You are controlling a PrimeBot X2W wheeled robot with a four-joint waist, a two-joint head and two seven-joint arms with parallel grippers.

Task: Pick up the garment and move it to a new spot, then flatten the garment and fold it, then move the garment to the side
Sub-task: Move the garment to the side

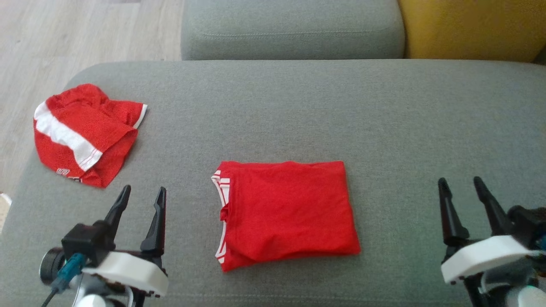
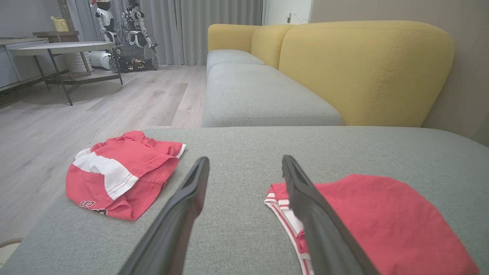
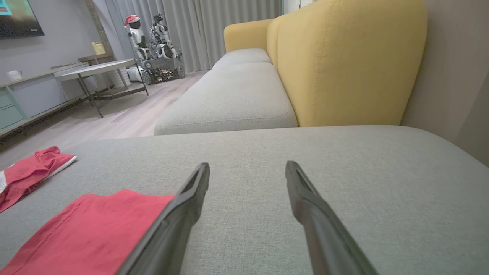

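We saw a rectangular red knit garment (image 1: 288,213) on woven grey sofa (image 1: 384,106); left fingers (image 1: 155,221), right fingers (image 1: 448,213) gaped empty; wrist views added curtains (image 2: 214,30).

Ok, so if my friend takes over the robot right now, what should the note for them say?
The left gripper is open and empty, to the left of the folded red shirt.
The right gripper is open and empty, off to the shirt's right.
The shirt lies in the middle of the grey cushion. A rumpled red-and-white garment sits near the cushion's left edge.
Done, by the look of it: flattening and folding.
Left: move the folded shirt to the side.
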